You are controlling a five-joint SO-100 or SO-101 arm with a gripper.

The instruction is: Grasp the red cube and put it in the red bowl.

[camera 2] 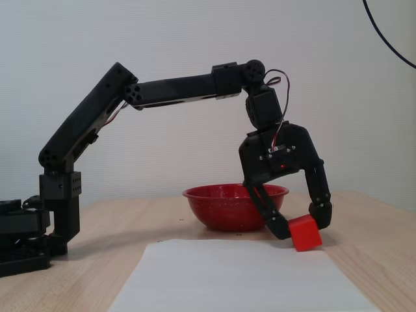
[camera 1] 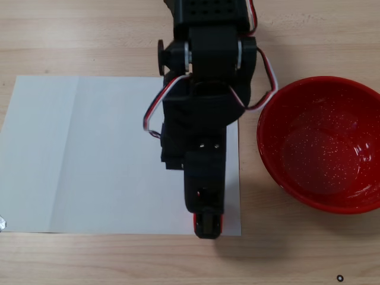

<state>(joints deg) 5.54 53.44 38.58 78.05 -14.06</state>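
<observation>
Side-on fixed view: base at left on counter, lower link raked up-right, upper link near level, wrist bent down so end effector points at the sheet. Clenched on the red cube, one finger at its left face, the other at its upper right corner. Cube tilted, a lower corner at or just above the white paper (contact hard to tell). Red bowl sits behind the end effector, farther from the camera, upright on the counter.

Top-down fixed view: arm enters from top edge, runs down the frame, covers most of what it holds. End effector tip near the paper's bottom right corner. Only thin red slivers of cube show beside the black tip, so grasp not readable here; side view supplies that. In return, top view gives layout: bowl to the right of arm, off the paper, well apart from cube, inside w/ fine white speckles. Red/white wires loop off the wrist. Small black ring on counter, bottom right.
</observation>
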